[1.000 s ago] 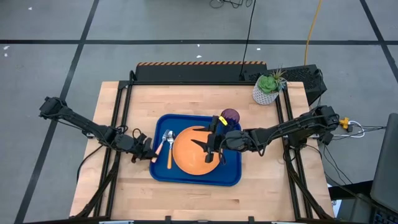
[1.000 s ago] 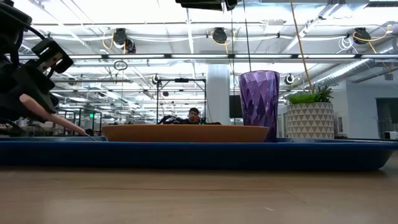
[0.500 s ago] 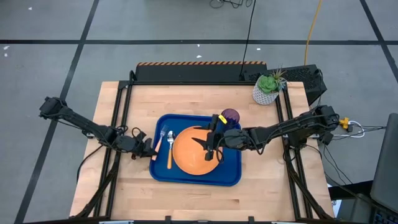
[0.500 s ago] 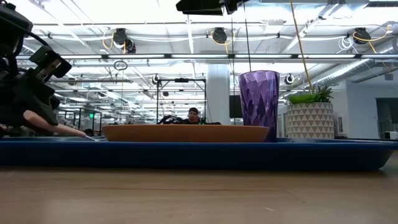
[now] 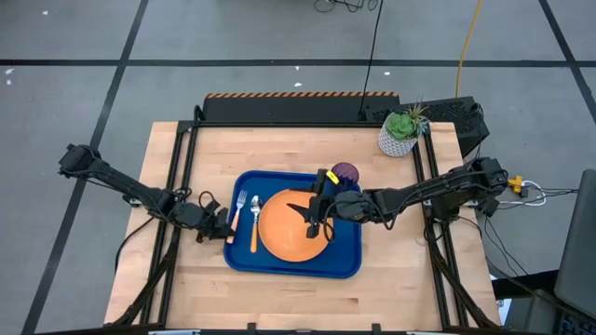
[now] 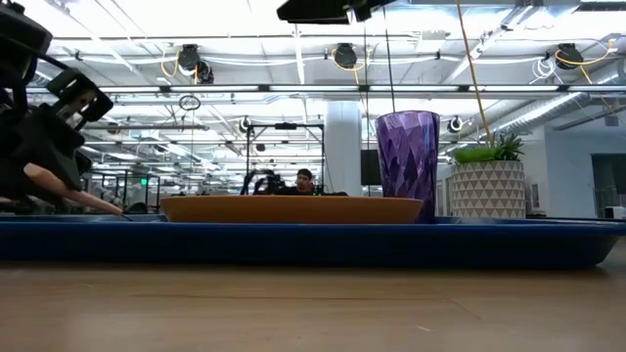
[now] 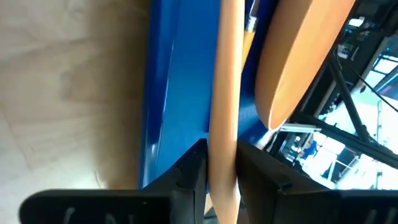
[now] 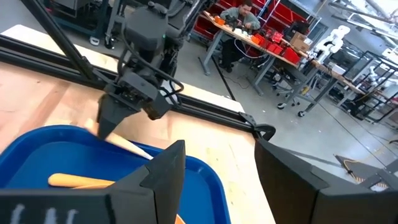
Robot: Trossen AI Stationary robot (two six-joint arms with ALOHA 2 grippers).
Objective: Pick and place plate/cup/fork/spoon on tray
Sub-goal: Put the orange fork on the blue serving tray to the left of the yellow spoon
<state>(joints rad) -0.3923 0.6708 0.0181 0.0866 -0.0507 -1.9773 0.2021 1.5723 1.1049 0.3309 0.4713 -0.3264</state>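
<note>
Two orange-handled steel utensils, the fork [image 5: 238,206] and the spoon [image 5: 253,220], lie in the blue rectangular plastic tray [image 5: 244,261] beside the round orange plate [image 5: 284,233] and purple tumbler [image 5: 346,173]. At the tray's edge the left gripper [image 5: 226,230] pinches the fork's handle end between narrow fingers. Over the plate hovers the right gripper [image 5: 315,220], spread wide and empty.

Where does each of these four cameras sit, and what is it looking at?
High: overhead, straight down; both arms, blue tray.
Low: table height, level; orange plate, left claw.
Left wrist: past its fingers on the fork handle.
Right wrist: past its open fingers toward the left claw.
Shared: tray.
</note>
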